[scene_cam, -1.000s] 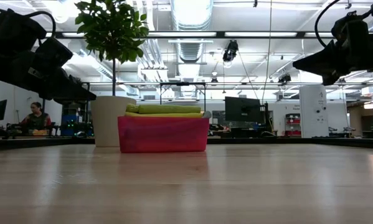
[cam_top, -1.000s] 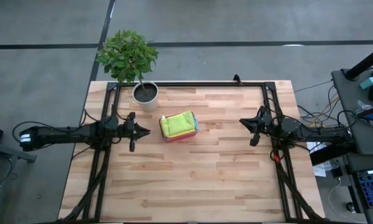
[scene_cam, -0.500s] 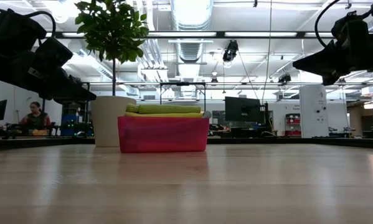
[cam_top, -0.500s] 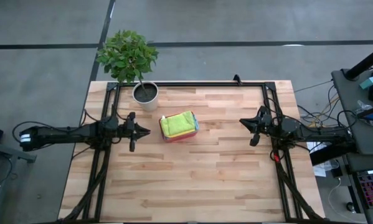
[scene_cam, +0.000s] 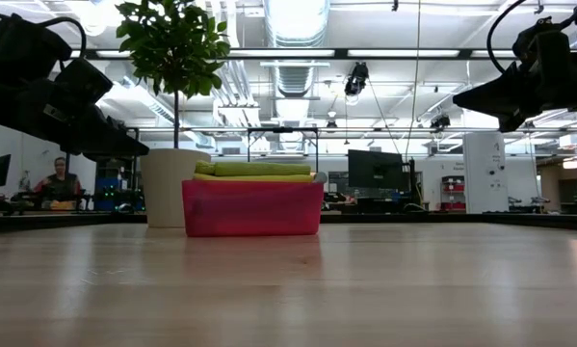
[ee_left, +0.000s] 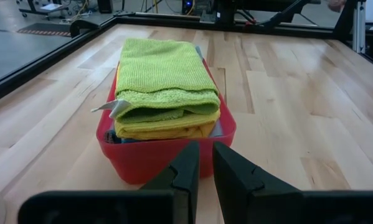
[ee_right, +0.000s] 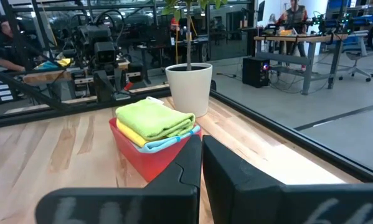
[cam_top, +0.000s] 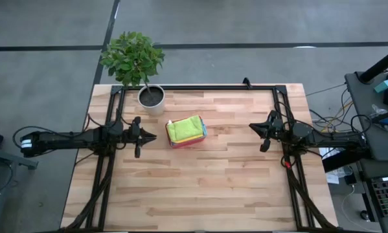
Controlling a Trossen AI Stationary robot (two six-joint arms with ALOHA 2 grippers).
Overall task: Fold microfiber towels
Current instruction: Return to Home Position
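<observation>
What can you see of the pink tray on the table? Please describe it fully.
The pink tray is a small rectangular tub that looks like plastic. It sits flat on the wooden table, beside the white plant pot. It holds a stack of folded towels: lime green on top, yellow under it, light blue lower down. The stack rises above its rim. No gripper touches it.

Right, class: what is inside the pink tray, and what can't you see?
The pink tray holds stacked folded towels: a lime green towel on top, a yellow towel beneath, and a light blue towel edge lower down. Anything deeper is hidden by the stack and the tray walls.
</observation>
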